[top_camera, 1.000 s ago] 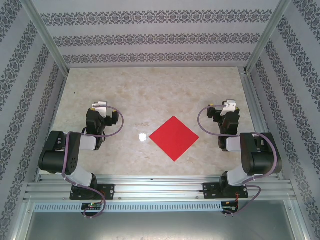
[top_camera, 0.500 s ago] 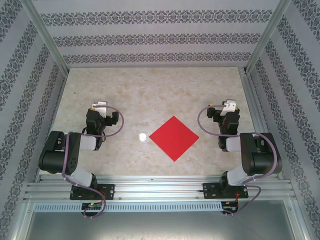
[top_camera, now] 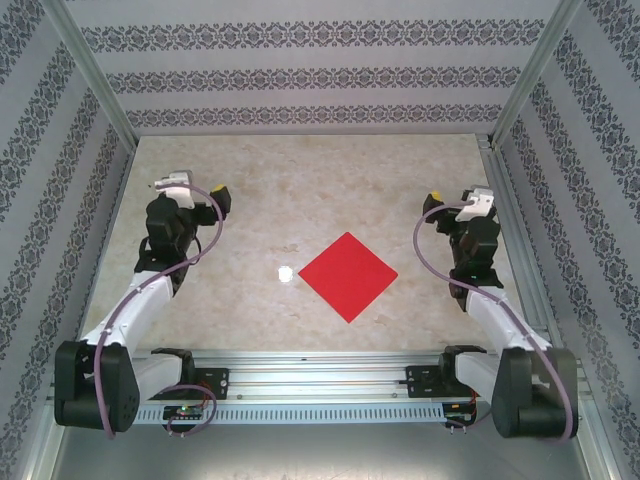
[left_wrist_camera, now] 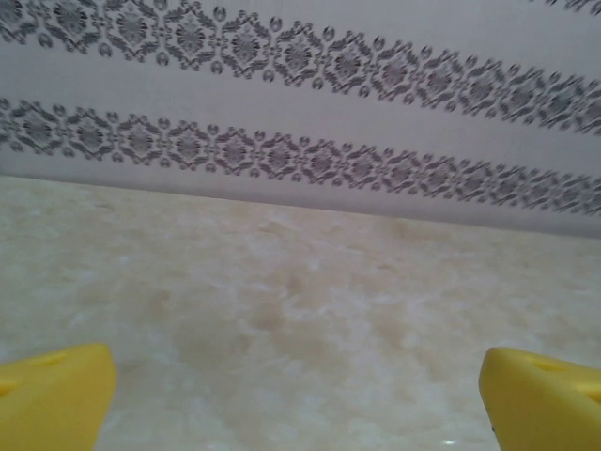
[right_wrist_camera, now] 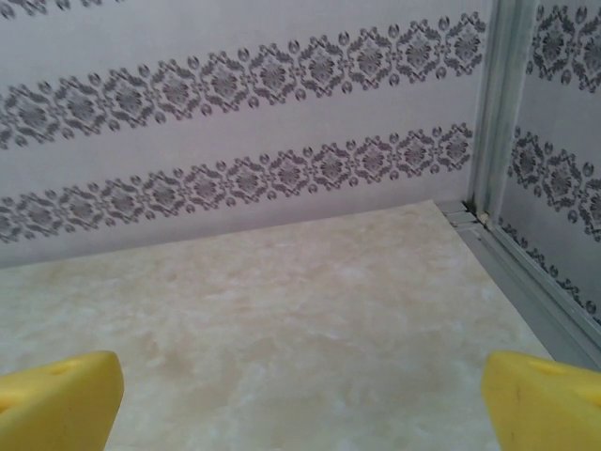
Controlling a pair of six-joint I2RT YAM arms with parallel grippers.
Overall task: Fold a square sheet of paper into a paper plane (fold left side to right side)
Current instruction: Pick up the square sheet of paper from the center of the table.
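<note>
The square sheet of paper (top_camera: 347, 276) lies flat on the marble table, red face up and turned like a diamond, midway between the two arms. My left gripper (top_camera: 195, 187) hovers well to its left and further back, open. My right gripper (top_camera: 458, 198) hovers to its right and further back, open as well. In the left wrist view the yellow fingertips (left_wrist_camera: 52, 399) of the left gripper (left_wrist_camera: 299, 404) stand wide apart over bare table. The right wrist view has the right gripper (right_wrist_camera: 300, 404) likewise spread, yellow fingertips (right_wrist_camera: 545, 399) at the frame's corners, nothing between them.
Patterned walls close the table at the back and both sides. An aluminium corner post (right_wrist_camera: 493, 103) and a side rail (top_camera: 505, 215) stand near the right gripper. The arms' mounting rail (top_camera: 320, 372) runs along the near edge. A glare spot (top_camera: 285, 272) lies left of the paper.
Both arms have unfolded and stretched out; the grippers moved toward the back wall and slightly outward. The paper has not moved. Both grippers stayed open.
</note>
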